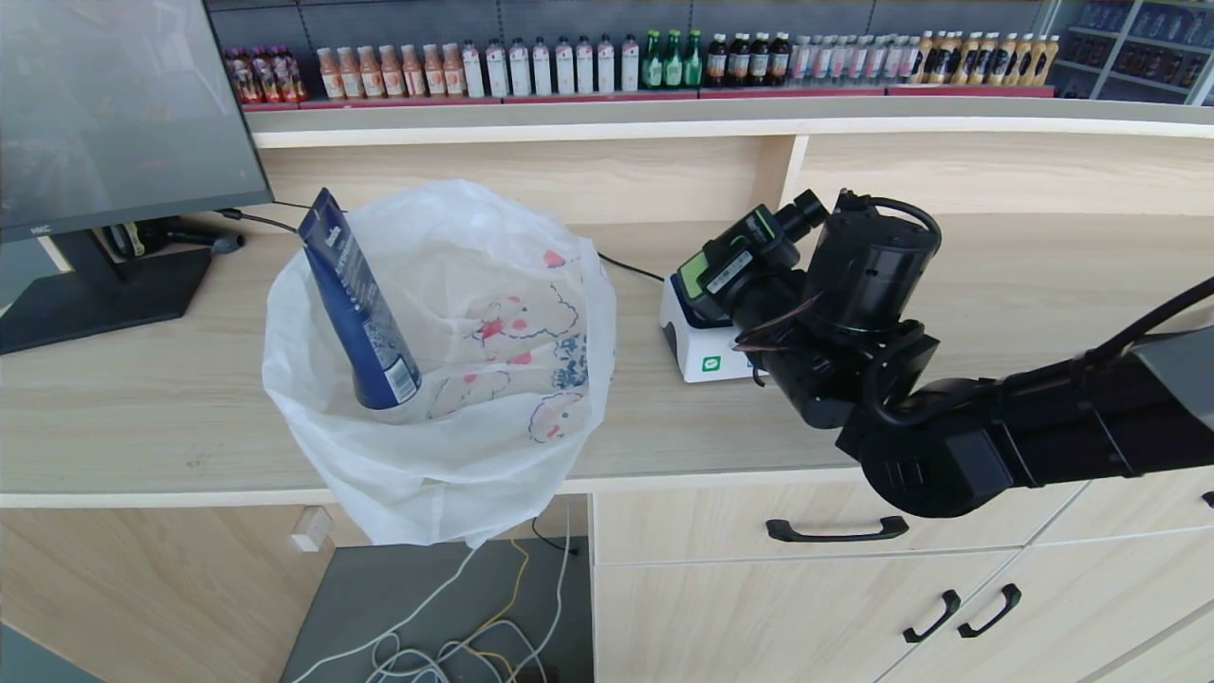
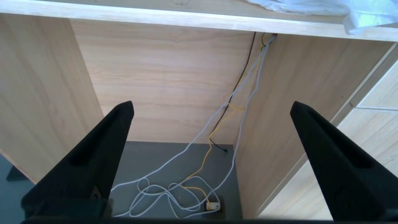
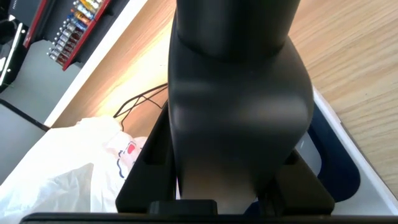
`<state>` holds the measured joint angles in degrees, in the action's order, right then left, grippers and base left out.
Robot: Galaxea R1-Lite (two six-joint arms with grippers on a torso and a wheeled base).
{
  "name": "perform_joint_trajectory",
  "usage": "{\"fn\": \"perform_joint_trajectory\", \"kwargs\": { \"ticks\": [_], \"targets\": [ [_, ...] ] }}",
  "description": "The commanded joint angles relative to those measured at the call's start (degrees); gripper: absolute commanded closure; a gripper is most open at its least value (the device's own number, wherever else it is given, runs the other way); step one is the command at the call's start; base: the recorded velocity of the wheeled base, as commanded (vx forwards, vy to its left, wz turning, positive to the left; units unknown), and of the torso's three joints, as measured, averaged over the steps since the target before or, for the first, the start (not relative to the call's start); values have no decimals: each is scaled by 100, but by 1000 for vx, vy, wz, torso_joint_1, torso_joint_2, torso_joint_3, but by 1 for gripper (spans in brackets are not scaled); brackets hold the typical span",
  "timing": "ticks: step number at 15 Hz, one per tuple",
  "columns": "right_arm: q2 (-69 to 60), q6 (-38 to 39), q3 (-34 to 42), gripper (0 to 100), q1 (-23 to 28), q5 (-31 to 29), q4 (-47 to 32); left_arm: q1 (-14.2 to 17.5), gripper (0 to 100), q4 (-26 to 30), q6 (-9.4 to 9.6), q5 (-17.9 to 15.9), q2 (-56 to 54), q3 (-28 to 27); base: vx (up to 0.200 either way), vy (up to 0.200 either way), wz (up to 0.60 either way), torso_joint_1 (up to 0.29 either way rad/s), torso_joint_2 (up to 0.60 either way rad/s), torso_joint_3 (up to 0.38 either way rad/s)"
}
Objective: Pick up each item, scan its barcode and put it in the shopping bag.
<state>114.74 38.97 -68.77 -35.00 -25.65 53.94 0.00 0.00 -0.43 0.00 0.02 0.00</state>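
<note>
My left gripper (image 2: 210, 109) is in front of the counter (image 1: 142, 398), at about counter-top height, with its fingers (image 2: 93, 155) spread wide and nothing between them. My right gripper (image 1: 759, 294) sits to the right of the bag, right over the white scanner (image 1: 697, 356). It is closed on a dark object, which partly blocks the fingers. The bag stands open on the counter and its lower part sags over the front edge. A blue tube (image 1: 360, 304) leans inside it against the left wall, cap end down. There is bare counter between the bag and the scanner, and more between the bag and the monitor (image 1: 104, 104) at its far left. Drawer fronts with black handles (image 1: 835, 531) close off the space below and to the right of the bag. Directly beneath it is an open kneehole. The left wrist view shows the underside of the counter edge (image 2: 155, 18), a fold of the bag's plastic (image 2: 298, 6) over that edge, and loose cables (image 2: 186, 186) trailing to the floor between wooden side panels. From the right wrist view I get the scanner's pale rim (image 3: 348, 162) up close, the bag's printed side (image 3: 74, 162) beyond it, and a black cable (image 3: 137, 102) on the counter behind the bag.
</note>
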Motion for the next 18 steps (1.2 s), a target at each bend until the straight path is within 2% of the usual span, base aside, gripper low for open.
{"fn": "perform_joint_trajectory", "kwargs": {
  "ticks": [1, 6, 10, 14, 18],
  "targets": [
    [-22, 5, -5, 100, -7, -2, 11, 0, 0, 0, -1, 0, -2, 0, 0, 0, 0, 0, 0, 0],
    [-110, -13, -31, 100, -33, -2, 11, 0, 0, 0, -1, 0, -2, 0, 0, 0, 0, 0, 0, 0],
    [-391, -100, 12, 100, -332, -221, 11, 0, 0, 0, -1, 0, -2, 0, 0, 0, 0, 0, 0, 0],
    [-690, -514, 30, 100, -561, -335, 125, 0, 0, 0, -1, 0, -2, 0, 0, 0, 0, 0, 0, 0],
    [-962, -1595, 1014, 100, -824, -256, 1558, 0, 0, 0, -1, 0, -2, 0, 0, 0, 0, 0, 0, 0]
  ]
}}
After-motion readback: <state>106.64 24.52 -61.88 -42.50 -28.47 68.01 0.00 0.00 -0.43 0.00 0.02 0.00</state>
